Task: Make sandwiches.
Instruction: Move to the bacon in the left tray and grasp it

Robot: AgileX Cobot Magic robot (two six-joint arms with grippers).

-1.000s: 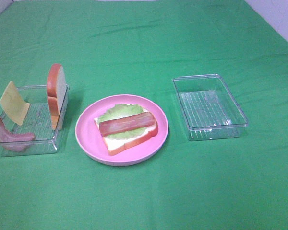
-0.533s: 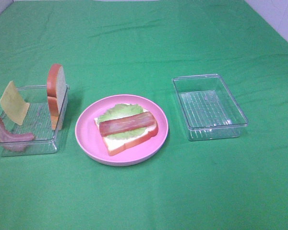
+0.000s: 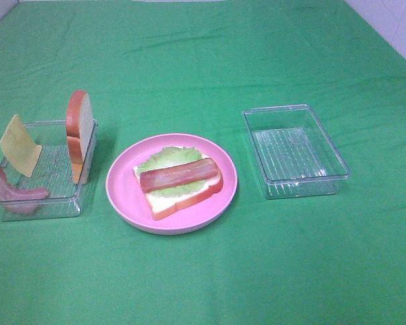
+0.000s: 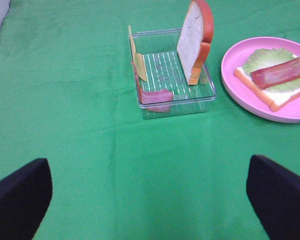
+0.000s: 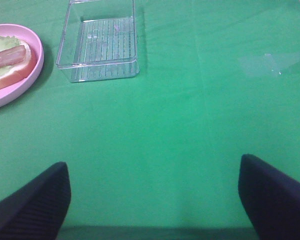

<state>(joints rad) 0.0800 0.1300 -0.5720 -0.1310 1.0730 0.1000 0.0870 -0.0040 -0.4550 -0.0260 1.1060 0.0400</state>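
Note:
A partly built sandwich point(image 3: 179, 181) lies on the pink plate point(image 3: 122, 189): one bread slice, lettuce point(image 3: 164, 158) and a bacon strip point(image 3: 179, 174) on top; it also shows in the left wrist view point(image 4: 272, 80). In the left clear tray point(image 3: 54, 200) a bread slice point(image 3: 80, 132) stands upright, beside a yellow cheese slice point(image 3: 19, 145) and a bacon strip point(image 3: 10, 189). My left gripper point(image 4: 149, 197) is open over bare cloth, short of that tray point(image 4: 175, 102). My right gripper point(image 5: 152, 200) is open over bare cloth too, away from the plate point(image 5: 15, 95). Neither arm shows in the exterior view.
An empty clear tray point(image 3: 295, 150) sits right of the plate, also seen in the right wrist view point(image 5: 101, 42). Green cloth covers the whole table. A pale wall edge shows at the far right corner point(image 3: 392, 24).

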